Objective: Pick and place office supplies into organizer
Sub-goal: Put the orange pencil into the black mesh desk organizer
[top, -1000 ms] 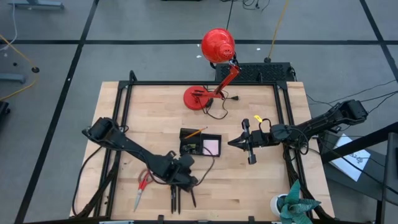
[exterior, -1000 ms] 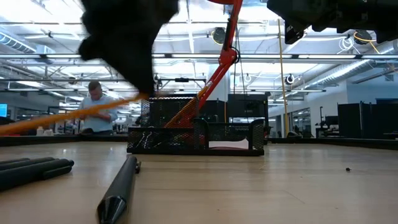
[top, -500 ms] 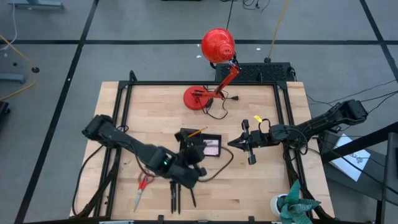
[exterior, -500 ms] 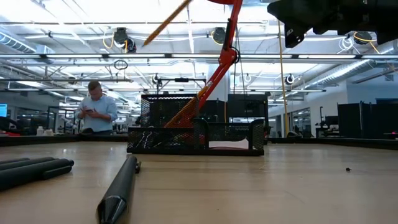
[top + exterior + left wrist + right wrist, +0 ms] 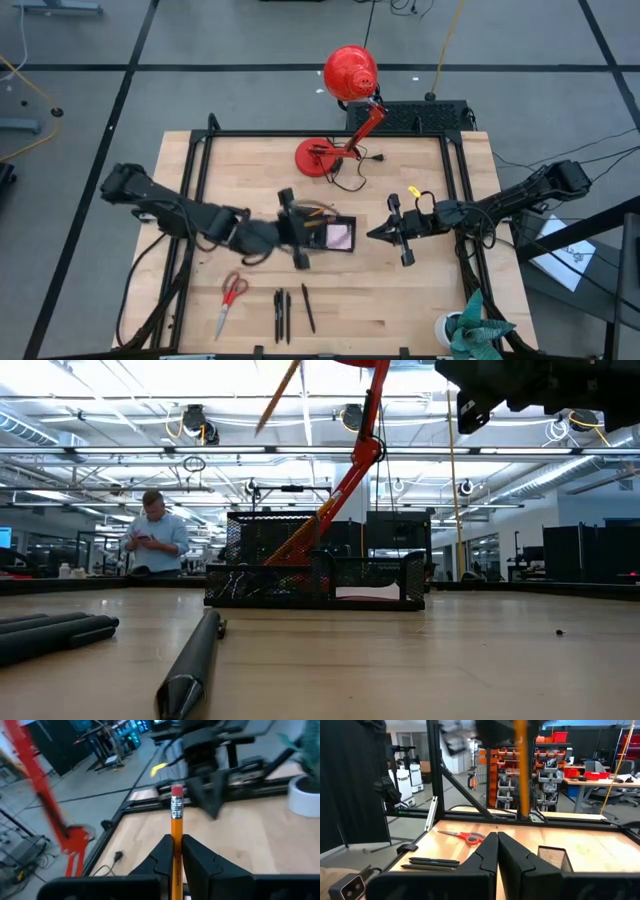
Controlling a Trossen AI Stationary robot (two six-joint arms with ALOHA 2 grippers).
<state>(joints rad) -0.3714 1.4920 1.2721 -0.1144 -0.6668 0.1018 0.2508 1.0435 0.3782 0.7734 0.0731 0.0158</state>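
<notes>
My left gripper (image 5: pixel 300 240) hovers at the left end of the black organizer (image 5: pixel 338 234) and is shut on an orange pencil (image 5: pixel 175 827). In the low view this pencil (image 5: pixel 279 396) hangs high over the organizer (image 5: pixel 318 575). A second orange pencil (image 5: pixel 300 540) leans in the taller section, and the pink sticky pad (image 5: pixel 340 237) lies in the low section. The red-handled scissors (image 5: pixel 232 294) and four black pens (image 5: pixel 283 314) lie flat near the near edge. My right gripper (image 5: pixel 372 231) waits shut, right of the organizer. My left gripper pinches the pencil's shaft (image 5: pixel 175 847) between its two fingers, which lie roughly level, pointing toward the table's right, across the pencil. The pencil stands steeply, eraser end (image 5: pixel 176 795) up, its lower end (image 5: pixel 522 815) hanging free. It is lifted clear of table and organizer.
A red desk lamp (image 5: pixel 340 110) stands on its base at the far edge, its cord (image 5: pixel 350 175) trailing toward the organizer. A potted plant (image 5: pixel 470 330) sits at the near right corner. A black frame rail (image 5: pixel 200 180) borders the table. Bare wood lies between organizer and pens.
My left gripper has risen from the pens near the near edge and swung toward the far side, ending at the organizer's left end, and it has turned about. The pencil came up with it, from nearly level low over the table to steep and high.
</notes>
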